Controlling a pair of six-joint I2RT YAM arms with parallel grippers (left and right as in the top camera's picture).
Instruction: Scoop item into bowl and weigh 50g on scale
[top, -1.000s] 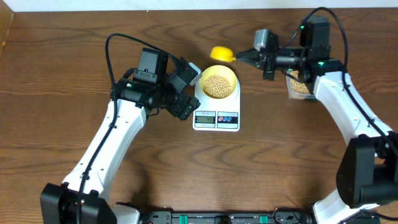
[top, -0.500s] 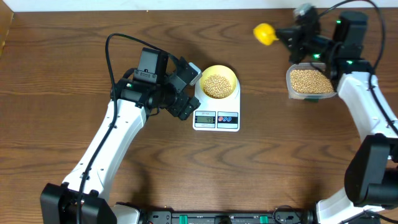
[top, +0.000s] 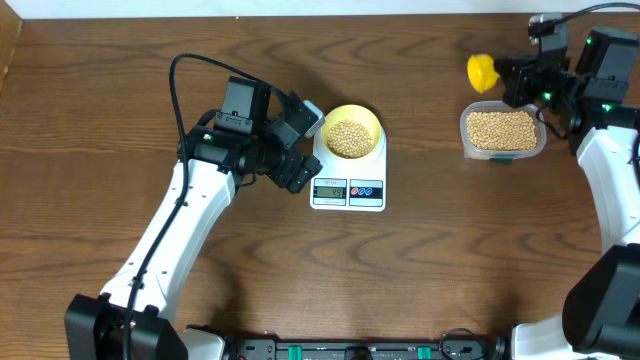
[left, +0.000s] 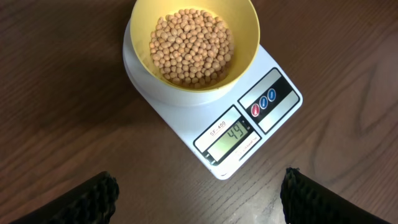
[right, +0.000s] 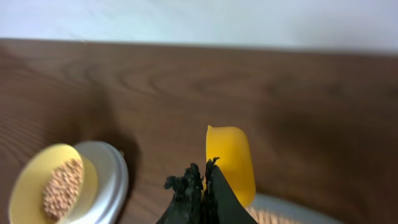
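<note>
- While sitting on the white scale (top: 348, 192), just ahead of the wide-spread, released left claw (top: 304, 147): the bowl (top: 352, 130).
- Well apart from the right claw (top: 510, 76), itself clenched on a yellow scoop (top: 482, 70) above the counter (top: 100, 80), just beside a clear tub (top: 503, 132).
- Round, pale yellow, part-filled with beige beans (left: 191, 46); 49 on the display.

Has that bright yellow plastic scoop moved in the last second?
Yes. The scoop went right, away from the pale yellow bowl on the white scale, to the clear plastic bean tub's edge.
</note>
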